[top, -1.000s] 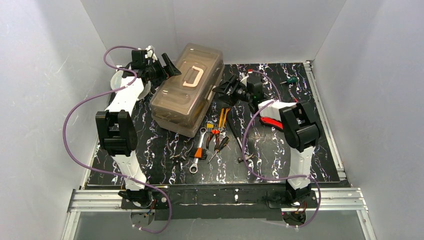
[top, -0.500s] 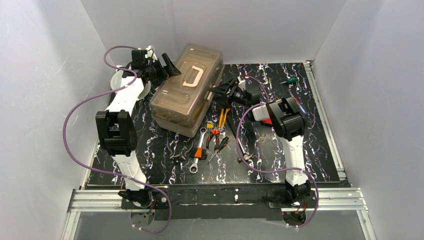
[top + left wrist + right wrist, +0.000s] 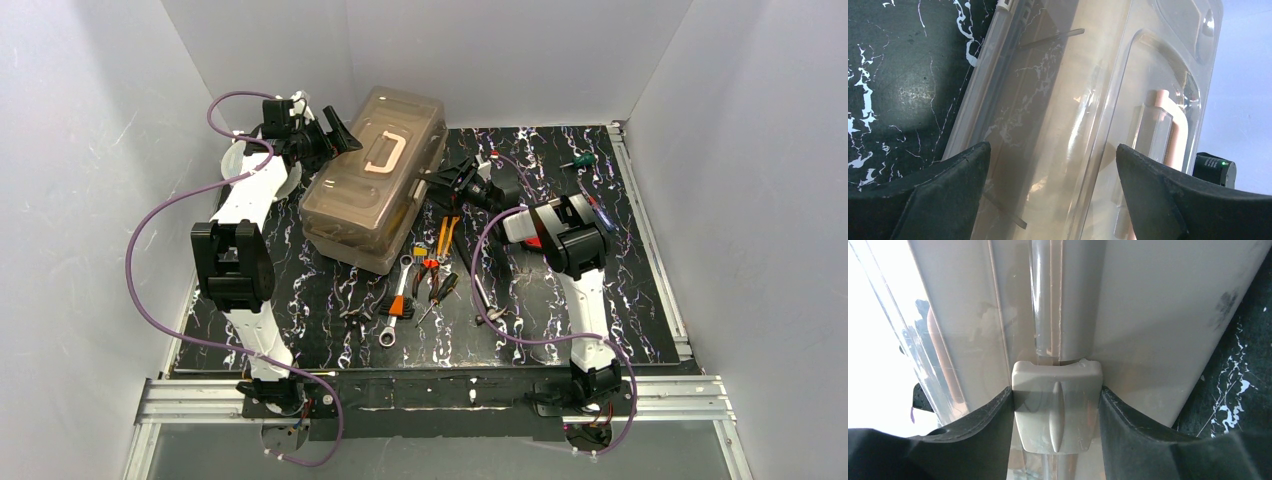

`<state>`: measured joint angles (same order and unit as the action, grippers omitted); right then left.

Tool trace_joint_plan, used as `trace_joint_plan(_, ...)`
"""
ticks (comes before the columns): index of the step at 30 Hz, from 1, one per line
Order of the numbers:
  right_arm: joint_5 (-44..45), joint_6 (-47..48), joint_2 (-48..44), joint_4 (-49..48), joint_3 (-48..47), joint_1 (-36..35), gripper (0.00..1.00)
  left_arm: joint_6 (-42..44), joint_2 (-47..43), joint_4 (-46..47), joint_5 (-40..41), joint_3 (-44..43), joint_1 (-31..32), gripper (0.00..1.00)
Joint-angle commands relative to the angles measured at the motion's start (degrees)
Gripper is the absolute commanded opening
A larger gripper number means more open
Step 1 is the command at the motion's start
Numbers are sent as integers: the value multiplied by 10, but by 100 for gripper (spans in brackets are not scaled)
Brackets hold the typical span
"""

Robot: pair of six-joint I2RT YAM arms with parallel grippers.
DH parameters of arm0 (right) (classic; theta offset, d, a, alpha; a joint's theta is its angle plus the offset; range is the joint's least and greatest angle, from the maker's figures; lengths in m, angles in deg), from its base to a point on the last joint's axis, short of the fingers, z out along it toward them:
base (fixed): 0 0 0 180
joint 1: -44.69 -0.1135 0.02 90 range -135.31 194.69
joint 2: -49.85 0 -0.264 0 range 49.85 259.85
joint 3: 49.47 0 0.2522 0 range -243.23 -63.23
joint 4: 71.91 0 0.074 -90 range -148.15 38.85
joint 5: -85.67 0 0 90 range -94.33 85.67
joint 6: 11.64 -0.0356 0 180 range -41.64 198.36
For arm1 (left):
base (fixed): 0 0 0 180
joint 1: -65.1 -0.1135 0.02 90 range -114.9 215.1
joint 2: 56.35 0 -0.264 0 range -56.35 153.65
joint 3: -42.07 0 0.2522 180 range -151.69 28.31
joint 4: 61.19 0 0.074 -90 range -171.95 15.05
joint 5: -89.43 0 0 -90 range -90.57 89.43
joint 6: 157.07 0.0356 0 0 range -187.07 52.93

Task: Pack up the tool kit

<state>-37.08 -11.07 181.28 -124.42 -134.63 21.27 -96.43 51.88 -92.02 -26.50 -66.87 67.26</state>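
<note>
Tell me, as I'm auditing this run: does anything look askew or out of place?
The toolbox sits diagonal to the table edges, lid shut, while the wrench and pliers lie loose beside it. No damage shows.

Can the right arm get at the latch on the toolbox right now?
Probably yes: the right gripper has its jaws either side of the tan latch on the toolbox, nothing between.

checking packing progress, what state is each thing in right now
tan plastic toolbox, smoky translucent lid shut
cream handle, folded flat on the lid
right tool, shut on the tan plastic latch
left tool, open over the lid
silver wrench, loose on the black marbled table
orange-handled pliers, loose on the table
</note>
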Motion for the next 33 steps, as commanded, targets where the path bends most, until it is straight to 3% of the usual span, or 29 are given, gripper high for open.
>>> trace_joint_plan(1,-5,-6,-59,-62,-10,-18,47,0,-15,-30,-47,14,18,93)
trace_joint_plan(11,-4,68,-115,51,17,-15,29,7,-29,-34,-36,21,22,93)
trace_joint_plan(18,33,173,-175,238,13,-15,24,17,-35,-47,-18,13,28,93)
trace_joint_plan(23,56,217,-204,306,10,-14,22,20,-33,-49,-13,12,35,93)
trace_joint_plan(25,64,229,-212,328,11,-14,26,21,-32,-51,-11,10,36,93)
trace_joint_plan(29,90,251,-238,354,32,-13,61,30,-37,-62,3,6,38,93)
trace_joint_plan(33,74,236,-254,298,65,-3,73,40,-46,-72,15,-1,39,93)
